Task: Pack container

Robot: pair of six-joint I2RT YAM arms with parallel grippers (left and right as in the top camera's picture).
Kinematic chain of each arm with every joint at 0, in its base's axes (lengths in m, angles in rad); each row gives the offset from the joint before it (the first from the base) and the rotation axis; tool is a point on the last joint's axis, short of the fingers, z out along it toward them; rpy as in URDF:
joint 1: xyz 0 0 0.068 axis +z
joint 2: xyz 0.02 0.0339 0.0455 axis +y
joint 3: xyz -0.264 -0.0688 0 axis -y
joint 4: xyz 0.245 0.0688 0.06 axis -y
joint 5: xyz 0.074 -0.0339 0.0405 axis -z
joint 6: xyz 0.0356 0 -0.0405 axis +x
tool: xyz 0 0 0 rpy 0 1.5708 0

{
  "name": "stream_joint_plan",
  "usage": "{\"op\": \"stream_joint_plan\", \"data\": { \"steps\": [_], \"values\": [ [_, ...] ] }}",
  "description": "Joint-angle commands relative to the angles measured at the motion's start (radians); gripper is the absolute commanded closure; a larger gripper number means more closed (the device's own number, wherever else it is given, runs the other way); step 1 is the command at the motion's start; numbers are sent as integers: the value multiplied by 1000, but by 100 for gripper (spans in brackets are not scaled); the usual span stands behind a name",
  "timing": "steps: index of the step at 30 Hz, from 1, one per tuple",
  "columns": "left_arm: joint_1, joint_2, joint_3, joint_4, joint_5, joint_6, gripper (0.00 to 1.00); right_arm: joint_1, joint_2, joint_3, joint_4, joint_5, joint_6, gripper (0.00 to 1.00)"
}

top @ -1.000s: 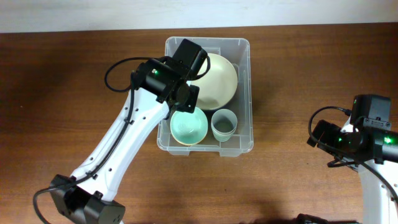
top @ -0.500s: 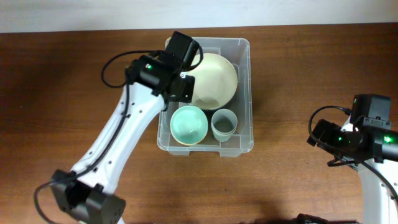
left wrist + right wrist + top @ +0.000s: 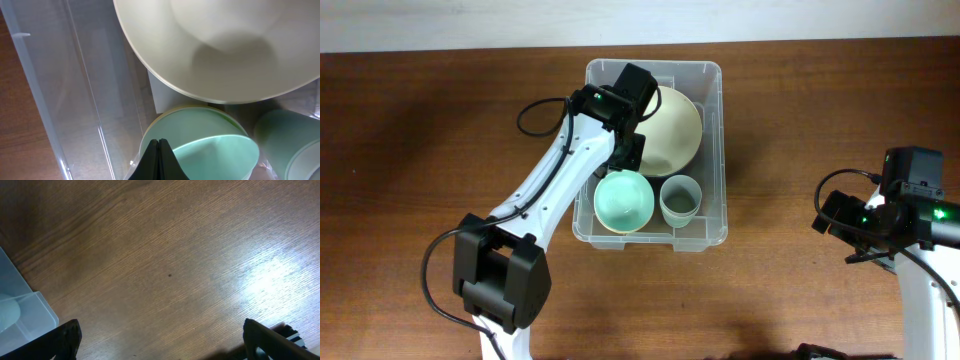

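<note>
The clear plastic container (image 3: 715, 130) stands at the table's middle back. Inside it are a large cream bowl (image 3: 675, 125), a mint green bowl (image 3: 624, 203) and a pale green cup (image 3: 680, 200). My left gripper (image 3: 160, 147) is shut and empty inside the container, just above the far rim of the mint bowl (image 3: 210, 150), with the cream bowl (image 3: 225, 45) ahead and the cup (image 3: 295, 145) at the right. The container's wall (image 3: 75, 100) runs along the left. My right gripper (image 3: 160, 340) is open and empty over bare wood, far right of the container, whose corner (image 3: 25, 312) shows at the left.
The brown wooden table (image 3: 440, 150) lies all around the container. The right arm (image 3: 910, 210) rests at the right edge. A pale wall strip runs along the table's far edge.
My left arm has swung its wrist to the right and lowered, so the gripper now sits over the gap between the cream bowl and the mint bowl. The right arm has not moved.
</note>
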Motion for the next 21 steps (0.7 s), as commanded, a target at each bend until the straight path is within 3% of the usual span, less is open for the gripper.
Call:
{"op": "stream_joint_plan", "data": {
  "steps": [1, 21],
  "values": [
    [0, 14, 9, -5, 11, 13, 99, -5, 2, 13, 5, 13, 1, 1],
    [3, 31, -109, 10, -9, 13, 100, -5, 2, 13, 4, 12, 1, 1]
  ]
}}
